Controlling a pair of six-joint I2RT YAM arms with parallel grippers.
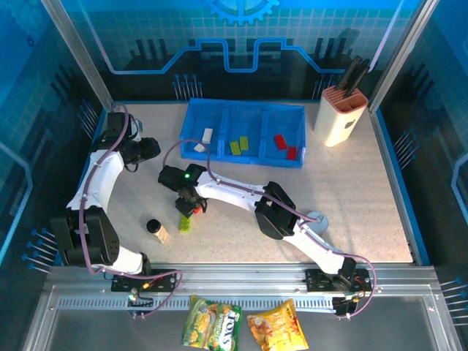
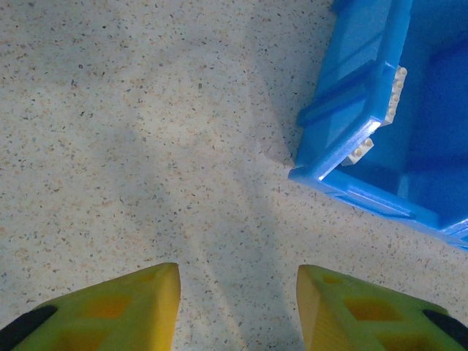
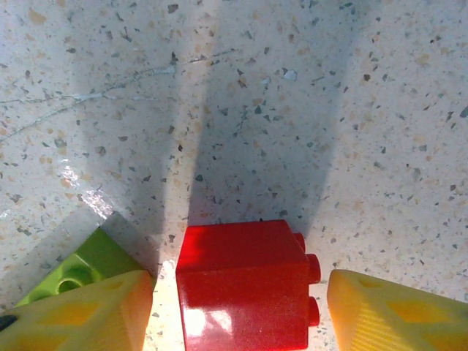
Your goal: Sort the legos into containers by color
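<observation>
The blue tray (image 1: 241,110) holds the three containers. White legos (image 1: 207,136) lie in the left one, lime green legos (image 1: 235,147) in the middle one and red legos (image 1: 281,141) in the right one. On the table a red lego (image 3: 245,289) lies on its side between the fingers of my right gripper (image 3: 241,314). The jaws stand open, with a gap on each side of it. A lime green lego (image 3: 77,267) lies just left of it, against the left finger. My left gripper (image 2: 238,307) is open over bare table left of the tray corner (image 2: 344,153).
A small dark-capped bottle (image 1: 156,229) stands near the loose bricks. A grey tin can (image 1: 316,218) sits beside the right arm. The beige knife block (image 1: 342,113) stands at the tray's right. Two snack bags (image 1: 241,325) lie in front of the arm bases.
</observation>
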